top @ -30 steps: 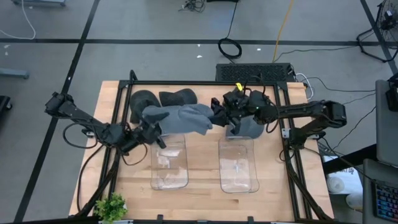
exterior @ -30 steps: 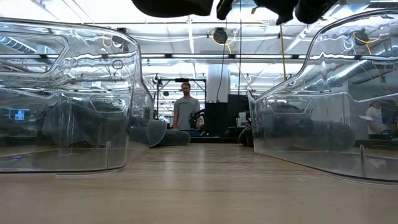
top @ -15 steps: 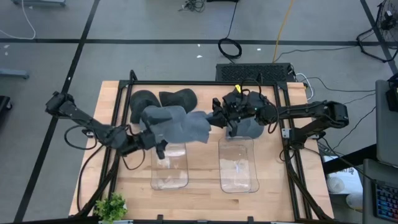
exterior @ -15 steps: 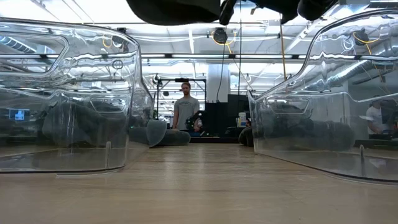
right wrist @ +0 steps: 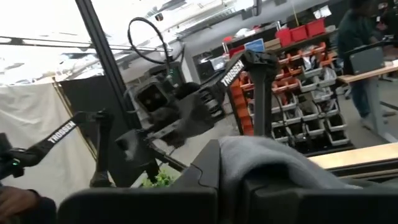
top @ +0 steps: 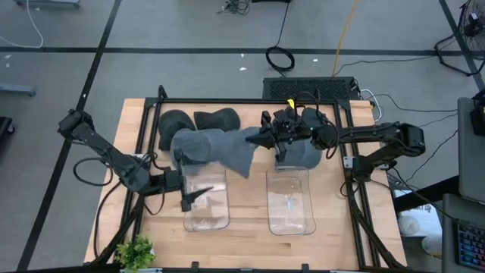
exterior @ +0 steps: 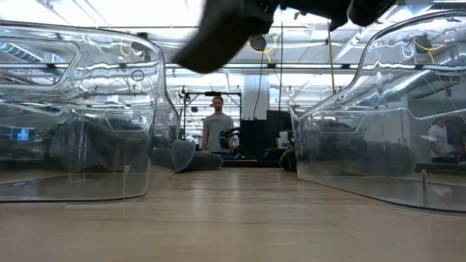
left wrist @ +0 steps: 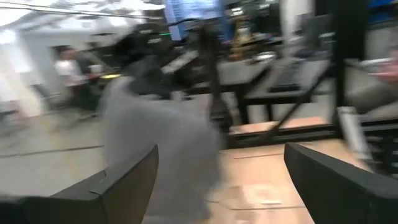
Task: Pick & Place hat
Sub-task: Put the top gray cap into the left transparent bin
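Observation:
A light grey hat (top: 216, 150) hangs in the air over the far end of the left clear bin (top: 206, 208). My right gripper (top: 256, 141) is shut on the hat's right end. In the low view the hat (exterior: 218, 33) droops down to the left from the top edge. My left gripper (top: 192, 199) stands open over the left bin, nearer than the hat and apart from it. In the left wrist view the hat (left wrist: 158, 143) shows blurred beyond the open fingers. My right gripper pinches the hat's right-hand edge (right wrist: 261, 155) between its two fingers, coming about level from the table's right. The cloth bunches over the fingers. The rest of the hat sags down and to the left, clear of the table and of the bin.
A second clear bin (top: 290, 201) stands at the right. Another grey hat (top: 307, 155) lies under my right arm. Two dark hats (top: 178, 121) (top: 220, 119) lie at the far left. A small plant (top: 136, 252) sits at the near left corner. A person (exterior: 217, 131) stands beyond the table.
My left gripper has opened and let go of the hat's left end, rolled, and drawn away toward the table's near edge over the left bin. The hat's left end has dropped and swings down, while its right end stays in my right gripper.

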Tool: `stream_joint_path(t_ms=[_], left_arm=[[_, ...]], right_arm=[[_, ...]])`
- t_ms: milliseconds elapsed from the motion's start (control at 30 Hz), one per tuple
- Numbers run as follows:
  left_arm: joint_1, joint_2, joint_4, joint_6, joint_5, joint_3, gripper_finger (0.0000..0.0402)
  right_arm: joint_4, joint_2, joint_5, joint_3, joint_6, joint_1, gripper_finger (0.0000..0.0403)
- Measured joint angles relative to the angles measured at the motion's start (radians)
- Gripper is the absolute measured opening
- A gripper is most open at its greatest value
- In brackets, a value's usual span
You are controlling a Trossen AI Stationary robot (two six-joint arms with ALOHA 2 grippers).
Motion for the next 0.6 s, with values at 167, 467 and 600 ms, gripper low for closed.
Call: stream_joint_path(t_ms=[167, 467, 600], left_arm=[[-0.019, -0.004, -0.010, -0.030, -0.057, 0.000, 0.0356], [0.085, -0.012, -0.080, -0.214, -0.058, 0.000, 0.0343], [0.191, -0.012, -0.199, -0.436, 0.252, 0.000, 0.0348]], right_arm=[[0.035, 0.000, -0.171, 0.000, 0.000, -0.008, 0.0000], [-0.090, 0.000, -0.538, 0.063, 0.089, 0.074, 0.0000], [-0.100, 0.000, -0.754, 0.087, 0.031, 0.147, 0.0000]])
